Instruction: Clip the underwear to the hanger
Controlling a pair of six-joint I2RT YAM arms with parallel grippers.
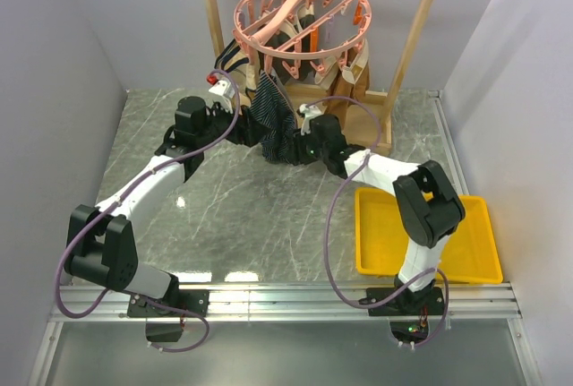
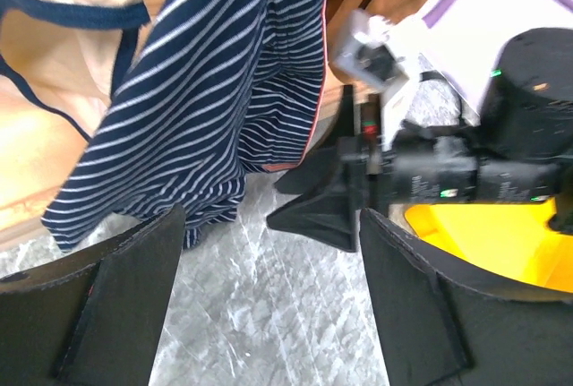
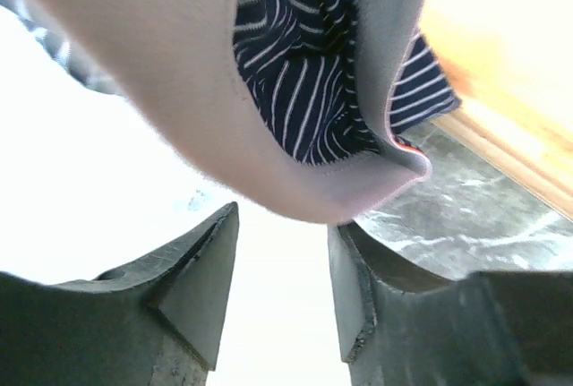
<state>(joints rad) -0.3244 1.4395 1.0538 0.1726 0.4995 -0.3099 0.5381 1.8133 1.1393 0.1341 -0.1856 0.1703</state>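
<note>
Left end effector (image 2: 270, 216) and right end effector (image 3: 283, 220) are both standing parted, gripping nothing.
Underwear (image 2: 224, 90) is hanging from the hanger (image 1: 300, 14) (near side), its lower end drooping toward the bench (image 1: 251, 207) between them.

I see underwear (image 1: 271, 113) hanging from hanger (image 1: 300, 12) on far wooden rack (image 1: 419, 32) | cloth's lower end between left gripper (image 1: 243, 133) and right gripper (image 1: 294, 147) | yellow tray (image 1: 479, 265) near right
</note>
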